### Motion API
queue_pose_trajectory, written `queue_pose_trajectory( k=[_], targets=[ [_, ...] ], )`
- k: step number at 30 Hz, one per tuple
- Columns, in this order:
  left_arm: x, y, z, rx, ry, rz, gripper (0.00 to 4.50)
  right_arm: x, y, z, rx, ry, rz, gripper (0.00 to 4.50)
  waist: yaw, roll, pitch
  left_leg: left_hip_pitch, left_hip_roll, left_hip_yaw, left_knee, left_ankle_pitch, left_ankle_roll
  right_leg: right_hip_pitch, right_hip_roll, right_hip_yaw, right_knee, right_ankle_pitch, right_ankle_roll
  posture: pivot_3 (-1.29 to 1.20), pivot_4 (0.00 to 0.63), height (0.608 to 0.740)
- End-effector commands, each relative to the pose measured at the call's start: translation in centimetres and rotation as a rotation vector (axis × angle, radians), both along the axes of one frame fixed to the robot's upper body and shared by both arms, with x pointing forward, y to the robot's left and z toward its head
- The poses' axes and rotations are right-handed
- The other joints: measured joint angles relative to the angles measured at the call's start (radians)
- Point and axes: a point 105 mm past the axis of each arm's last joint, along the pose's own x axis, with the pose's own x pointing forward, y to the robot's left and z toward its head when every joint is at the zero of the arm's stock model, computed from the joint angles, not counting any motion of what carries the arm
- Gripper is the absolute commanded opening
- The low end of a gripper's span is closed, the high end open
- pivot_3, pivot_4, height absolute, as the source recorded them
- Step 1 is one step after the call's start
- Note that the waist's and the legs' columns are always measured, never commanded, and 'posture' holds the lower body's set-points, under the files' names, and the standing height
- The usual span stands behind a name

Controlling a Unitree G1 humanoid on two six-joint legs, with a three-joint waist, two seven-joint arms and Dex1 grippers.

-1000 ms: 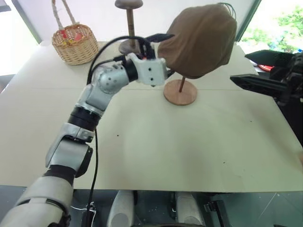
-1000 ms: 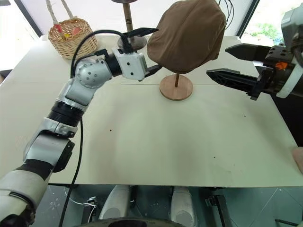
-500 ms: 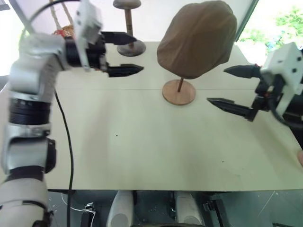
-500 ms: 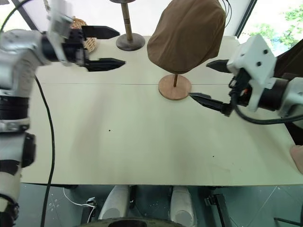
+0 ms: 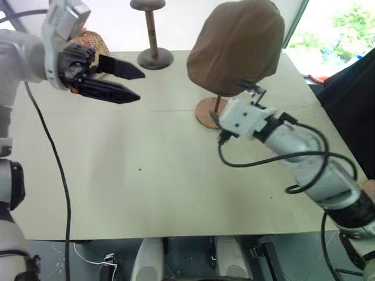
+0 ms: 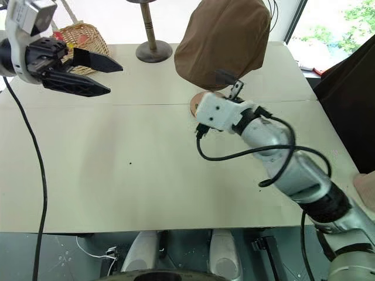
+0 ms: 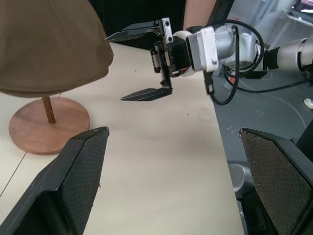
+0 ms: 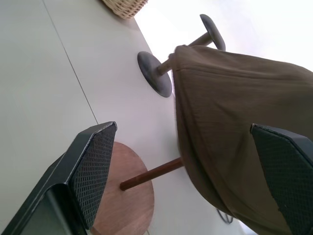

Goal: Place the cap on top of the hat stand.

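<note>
The brown cap (image 5: 237, 44) rests tilted on the hat stand, covering its top. The thin stem (image 8: 151, 174) and round base (image 7: 46, 127) show beneath it. My right gripper (image 7: 115, 68) is open, right beside the stand on its right. One finger reaches up at the cap's lower edge and the other hangs low near the base; it holds nothing. My left gripper (image 5: 140, 88) is open and empty over the table's left part, well away from the cap, its fingers pointing toward the stand.
A wicker basket (image 6: 85, 38) sits at the back left behind my left gripper. The darker stand with a thick stem (image 5: 151, 35) is at the back centre. A person's arm (image 7: 200, 10) shows at the table's right side.
My right gripper has swung in from the right to the stand under the cap. My left gripper has drawn away to the left and rolled over. The cap has stayed on the stand.
</note>
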Motion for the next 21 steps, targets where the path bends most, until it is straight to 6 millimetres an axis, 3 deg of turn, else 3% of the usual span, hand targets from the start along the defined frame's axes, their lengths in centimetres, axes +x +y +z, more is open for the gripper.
queue_pose_trajectory(
  k=[1,9,12,16,17,19,20,21],
  targets=[
    [0.1,-0.2,1.4,-0.006,-0.062,-0.01,4.48,0.7,1.0,1.7,-0.122,-0.275,-0.01,4.5,-0.001,0.0,0.0,0.0,0.0,0.0,0.0,0.0,0.0,0.0,0.0,0.0,0.0,0.0,0.0,0.0,0.15,0.728],
    [0.7,-0.5,2.5,-0.035,-0.072,0.002,4.48,3.6,0.2,1.7,-0.111,-0.344,-0.139,4.5,0.0,-0.001,0.0,-0.001,0.0,0.0,-0.001,0.0,0.0,-0.001,0.0,0.0,0.0,0.0,0.001,0.0,0.15,0.728],
    [0.8,-0.7,2.8,-0.047,-0.074,0.002,4.5,3.9,-0.2,1.7,-0.101,-0.342,-0.166,3.91,0.0,-0.001,0.0,-0.001,0.0,0.0,-0.001,0.0,0.0,0.0,0.0,0.0,0.001,0.0,0.001,0.0,0.15,0.728],
    [0.9,-0.8,2.8,-0.051,-0.076,-0.002,4.5,4.1,-0.7,1.8,-0.107,-0.354,-0.191,2.0,-0.001,-0.001,0.0,-0.001,0.0,0.0,0.0,0.0,0.0,0.0,0.0,0.0,0.001,0.0,0.001,0.0,0.15,0.728],
    [0.9,-0.8,2.7,-0.051,-0.076,-0.002,4.5,4.1,-0.8,1.9,-0.113,-0.361,-0.195,1.26,-0.001,-0.001,0.0,-0.001,0.0,0.0,-0.001,0.0,0.0,0.0,0.0,0.0,0.001,0.0,0.001,0.0,0.15,0.728],
    [0.9,-0.8,2.7,-0.052,-0.075,-0.002,4.5,4.1,-1.0,2.2,-0.125,-0.378,-0.201,0.32,-0.001,-0.001,0.0,0.0,0.0,0.0,-0.001,0.0,0.0,0.0,0.0,0.0,0.001,0.0,0.001,0.0,0.15,0.728],
    [0.9,-0.9,2.7,-0.054,-0.075,-0.002,4.5,4.1,-1.0,2.4,-0.133,-0.385,-0.199,0.04,-0.001,-0.001,0.0,0.0,0.0,0.0,-0.001,0.0,0.0,0.0,0.0,0.0,0.001,0.0,0.001,0.0,0.15,0.728],
    [0.9,-0.9,2.7,-0.057,-0.075,-0.003,4.5,4.0,-1.0,2.5,-0.137,-0.389,-0.194,0.04,-0.001,-0.001,0.0,0.0,0.0,0.0,-0.001,0.0,0.0,0.0,0.0,0.0,0.001,0.0,0.001,0.0,0.15,0.728]
  ],
)
